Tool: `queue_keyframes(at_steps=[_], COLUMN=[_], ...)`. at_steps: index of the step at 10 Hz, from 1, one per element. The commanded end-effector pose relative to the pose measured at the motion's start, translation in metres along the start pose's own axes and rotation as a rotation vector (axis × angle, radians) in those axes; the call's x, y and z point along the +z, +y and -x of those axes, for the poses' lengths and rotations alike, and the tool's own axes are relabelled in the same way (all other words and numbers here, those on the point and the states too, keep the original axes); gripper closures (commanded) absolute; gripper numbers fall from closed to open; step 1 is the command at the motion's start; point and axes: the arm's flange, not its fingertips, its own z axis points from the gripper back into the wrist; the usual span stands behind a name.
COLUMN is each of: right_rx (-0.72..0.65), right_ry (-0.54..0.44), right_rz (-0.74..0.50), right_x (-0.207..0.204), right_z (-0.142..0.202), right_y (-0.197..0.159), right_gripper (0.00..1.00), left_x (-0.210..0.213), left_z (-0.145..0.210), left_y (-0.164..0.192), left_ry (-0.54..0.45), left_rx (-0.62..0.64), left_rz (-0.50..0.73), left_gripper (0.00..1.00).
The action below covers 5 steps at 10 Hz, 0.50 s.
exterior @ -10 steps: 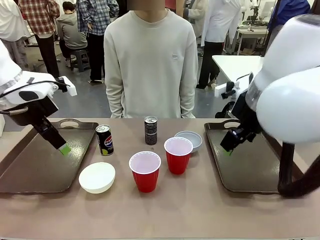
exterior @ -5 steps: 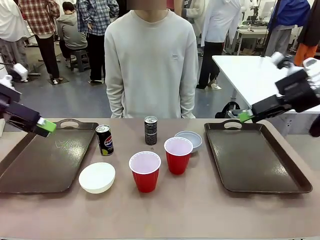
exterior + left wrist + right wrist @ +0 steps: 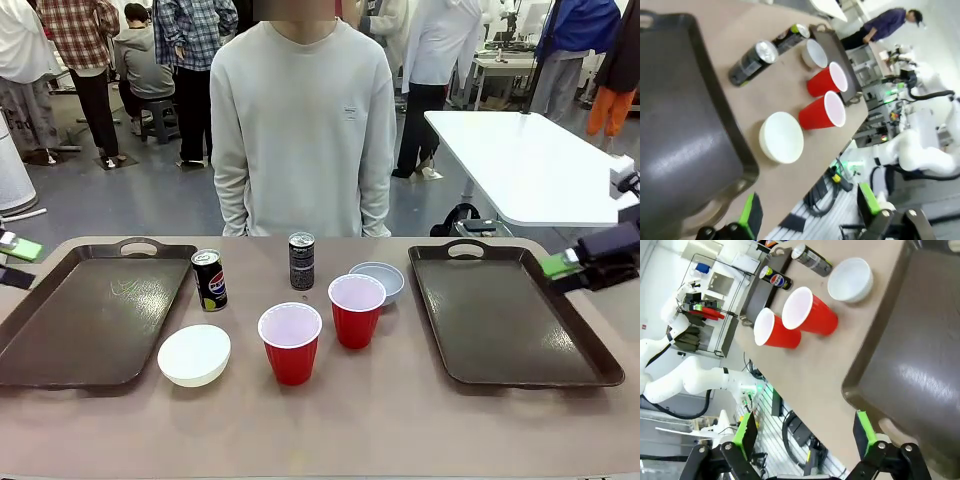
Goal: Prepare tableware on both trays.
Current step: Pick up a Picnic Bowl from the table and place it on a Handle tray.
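A tan worktop (image 3: 400, 420) carries two matching dark brown rectangular plastic trays with raised rims; the left tray (image 3: 90, 320) lies at the robot's left and the right tray (image 3: 500, 320) at its right, well apart. Six pieces of tableware stand upright on the worktop between them: two red plastic cups with white insides, the nearer cup (image 3: 290, 345) just beside the farther cup (image 3: 356, 312); one white bowl (image 3: 194, 354) near the left tray's front corner; one smaller grey-blue bowl (image 3: 380, 278) behind the farther cup; two dark drink cans, the first can (image 3: 209, 280) beside the left tray, the second can (image 3: 301, 261) nearer the middle. One person in a pale sweater (image 3: 300, 120) stands at the far side. The left pincer (image 3: 12, 262) hangs just outside the left tray's outer rim, jaws spread wide apart; the right pincer (image 3: 562, 272) hangs just outside the right tray's outer rim, jaws likewise spread, gripping nothing.
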Motion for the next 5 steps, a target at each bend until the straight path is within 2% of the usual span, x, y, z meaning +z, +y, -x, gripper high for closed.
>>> queue_keyframes(at_steps=[1, 5], right_rx=[-0.01, -0.072], right_ry=[-0.018, -0.052], right_rz=[0.024, 0.058], right_x=[-0.016, 0.003], right_z=[0.056, 0.084], right_y=[0.012, 0.011], right_gripper=[0.0, 0.0], left_x=[0.019, 0.031], left_z=[0.0, 0.009], left_y=[0.0, 0.005], left_ry=[0.015, 0.005], left_rx=[0.019, 0.059], left_rz=[-0.031, -0.075], left_gripper=[0.0, 0.0])
